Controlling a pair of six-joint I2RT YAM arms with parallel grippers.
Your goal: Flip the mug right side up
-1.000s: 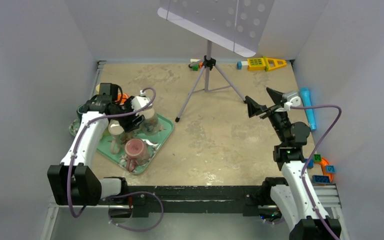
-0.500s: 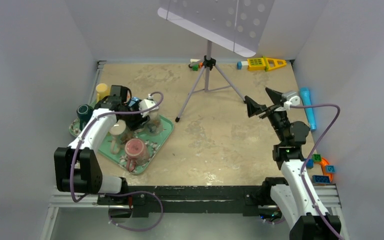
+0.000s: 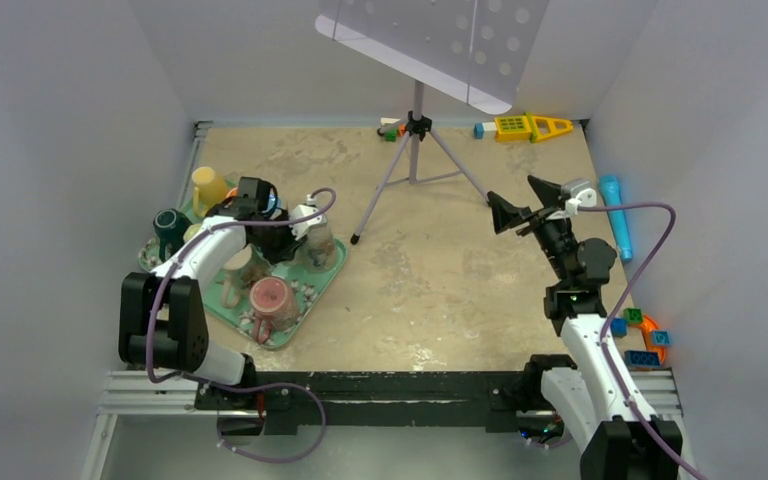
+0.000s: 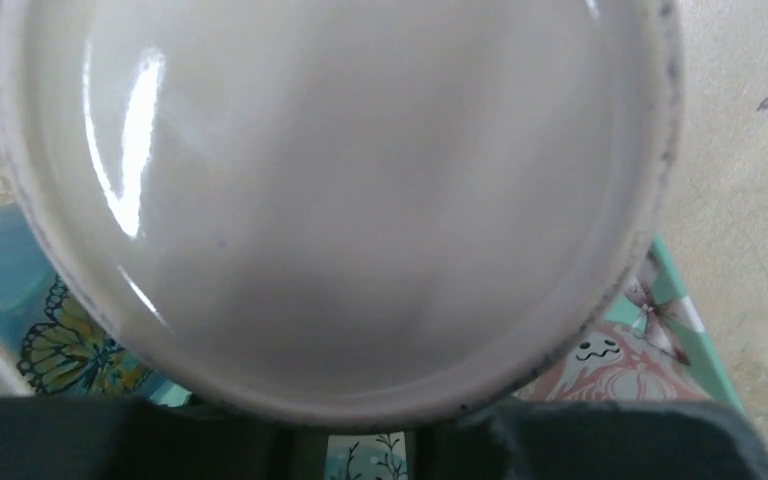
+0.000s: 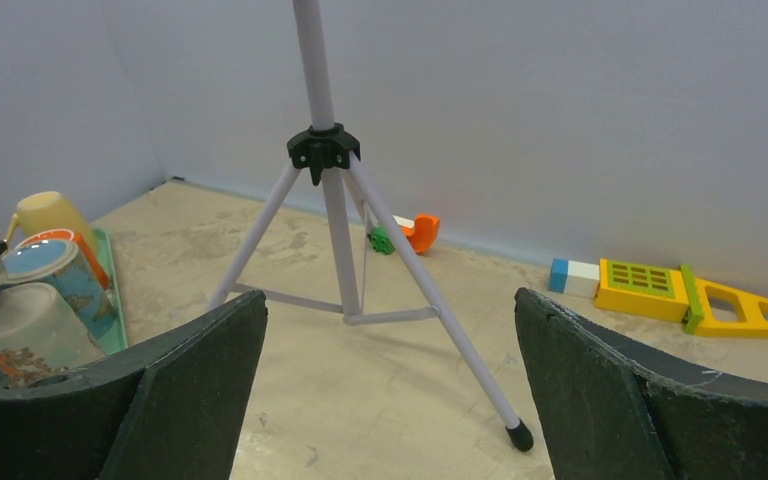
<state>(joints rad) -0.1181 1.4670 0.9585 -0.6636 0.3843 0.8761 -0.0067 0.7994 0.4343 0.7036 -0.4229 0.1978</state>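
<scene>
The mug (image 3: 320,243) stands upside down at the far right corner of the green tray (image 3: 290,328). Its pale glossy base (image 4: 340,200) fills the left wrist view; the right wrist view shows its patterned side (image 5: 20,335). My left gripper (image 3: 295,232) is pressed against the mug's left side. Its dark fingers (image 4: 600,445) lie under the mug's near edge, a narrow gap (image 4: 370,450) between them showing only tray. Whether they pinch any part of the mug is hidden. My right gripper (image 3: 525,205) hangs open in the air, its fingers (image 5: 600,400) wide apart, far from the mug.
A tripod stand (image 3: 415,165) rises mid-table between the arms. On and around the tray are a pink mug (image 3: 272,298), a yellow cup (image 3: 205,185) and a dark green cup (image 3: 170,222). Toys (image 3: 525,127) line the back wall, and a blue cylinder (image 3: 615,215) and blocks (image 3: 645,335) lie at the right.
My left gripper has moved down to the upside-down mug, its fingers drawing closer together. The right arm has barely moved.
</scene>
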